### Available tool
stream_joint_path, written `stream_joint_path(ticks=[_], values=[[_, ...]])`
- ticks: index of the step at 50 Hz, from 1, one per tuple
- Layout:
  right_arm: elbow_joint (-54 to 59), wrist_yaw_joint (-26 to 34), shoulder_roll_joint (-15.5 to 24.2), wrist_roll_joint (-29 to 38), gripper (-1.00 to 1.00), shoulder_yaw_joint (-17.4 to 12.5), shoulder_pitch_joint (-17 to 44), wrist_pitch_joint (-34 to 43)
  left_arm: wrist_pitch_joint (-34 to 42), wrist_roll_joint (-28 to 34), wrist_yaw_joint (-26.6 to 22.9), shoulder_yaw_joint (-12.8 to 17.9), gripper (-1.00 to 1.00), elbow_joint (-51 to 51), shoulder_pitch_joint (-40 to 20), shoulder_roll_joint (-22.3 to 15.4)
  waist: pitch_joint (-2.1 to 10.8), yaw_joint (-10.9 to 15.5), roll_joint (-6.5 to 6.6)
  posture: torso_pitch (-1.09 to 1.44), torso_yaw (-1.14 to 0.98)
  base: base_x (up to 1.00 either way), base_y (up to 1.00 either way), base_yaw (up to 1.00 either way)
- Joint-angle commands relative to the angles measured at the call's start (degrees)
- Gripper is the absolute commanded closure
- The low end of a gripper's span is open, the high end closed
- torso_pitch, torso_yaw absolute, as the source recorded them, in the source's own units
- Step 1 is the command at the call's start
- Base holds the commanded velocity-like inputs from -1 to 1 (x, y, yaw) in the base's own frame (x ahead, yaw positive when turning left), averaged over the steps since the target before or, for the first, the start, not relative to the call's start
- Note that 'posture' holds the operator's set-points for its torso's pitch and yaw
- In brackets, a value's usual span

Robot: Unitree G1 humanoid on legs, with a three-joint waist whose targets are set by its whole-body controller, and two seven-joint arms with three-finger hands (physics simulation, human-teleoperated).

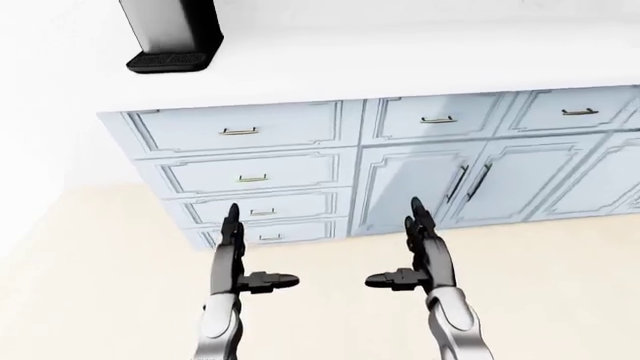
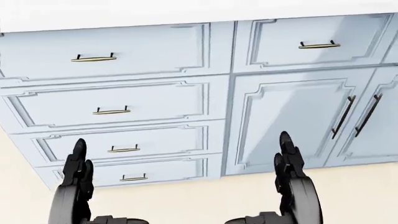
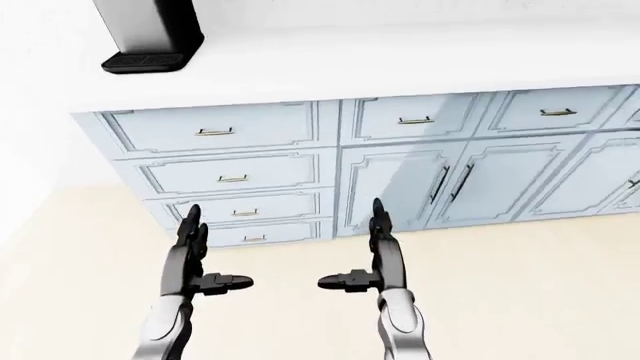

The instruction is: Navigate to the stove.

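**Facing the cabinets, stove out of sight**

We stand before a run of pale blue cabinets (image 1: 400,165) under a white counter (image 1: 400,64); no view shows the stove, so we cannot say where it lies. In the left-eye view a stack of four drawers (image 1: 250,176) with short brass handles (image 1: 238,131) fills the left part of the cabinets; to its right come two more drawers along the top, and below them doors (image 1: 410,187) with long dark handles (image 1: 457,182) standing upright. A dark appliance (image 1: 172,34) with a black base sits on the counter at the top left of both eye views; its top is cut off by the edge, and we cannot tell what it is. The floor (image 1: 560,292) is a plain cream colour and runs up to the foot of the cabinets.

Our left hand (image 1: 240,259) is raised low in the views, left of centre; its fingers point straight up toward the lower drawers and its thumb sticks out sideways to the right; it is spread wide and holds nothing. Our right hand (image 1: 415,255) mirrors it, right of centre; fingers upright against the first door, thumb turned left toward the other hand; it too is spread wide and holds nothing. The two hands are well apart, thumbs facing each other across the gap; neither touches the cabinets.
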State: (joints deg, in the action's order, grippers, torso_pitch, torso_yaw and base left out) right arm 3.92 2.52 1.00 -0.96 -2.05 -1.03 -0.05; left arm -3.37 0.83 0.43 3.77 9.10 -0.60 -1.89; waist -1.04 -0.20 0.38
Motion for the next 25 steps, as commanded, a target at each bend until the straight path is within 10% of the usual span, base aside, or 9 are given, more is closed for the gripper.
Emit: stream_joint_path(ticks=[1, 13, 18, 22, 23, 25], values=[[-2.6, 0.0, 0.3, 0.1, -1.0, -0.3, 0.8, -1.9, -2.1, 0.2, -0.2, -0.5, -1.0, -2.8, -1.2, 0.0, 0.79, -0.2, 0.1, 0.0, 0.0, 0.0, 0.0, -0.44], [-3.0, 0.3, 0.2, 0.4, -1.0, -0.1, 0.6, -2.0, -2.0, 0.4, -0.3, -0.6, -1.0, -2.6, -1.2, 0.0, -0.51, -1.1, 1.81, 0.0, 0.0, 0.0, 0.0, -0.36], [-2.9, 0.1, 0.2, 0.6, -1.0, -0.1, 0.6, -2.1, -2.0, 0.8, -0.3, -0.8, -1.0, -2.9, -0.8, 0.1, -0.26, -0.3, 0.53, 0.0, 0.0, 0.0, 0.0, -0.34], [-2.9, 0.1, 0.1, 0.6, -1.0, -0.1, 0.6, -2.1, -2.4, 0.9, -0.4, -0.8, -1.0, -2.3, -1.0, 0.1, 0.08, 0.1, -3.52, 0.0, 0.0, 0.0, 0.0, -0.34], [-3.1, 0.1, 0.1, 0.6, -1.0, -0.1, 0.6, -1.9, -2.4, 0.9, -0.4, -0.8, -1.0, -2.3, -1.0, 0.1, 0.16, -0.3, -1.9, 0.0, 0.0, 0.0, 0.0, -0.34], [-2.9, 0.1, 0.1, 0.6, -1.0, -0.1, 0.6, -2.0, -2.6, 1.0, -0.3, -0.8, -1.0, -2.0, -1.1, 0.1, -0.09, -0.5, -2.79, 0.0, 0.0, 0.0, 0.0, -0.35]])
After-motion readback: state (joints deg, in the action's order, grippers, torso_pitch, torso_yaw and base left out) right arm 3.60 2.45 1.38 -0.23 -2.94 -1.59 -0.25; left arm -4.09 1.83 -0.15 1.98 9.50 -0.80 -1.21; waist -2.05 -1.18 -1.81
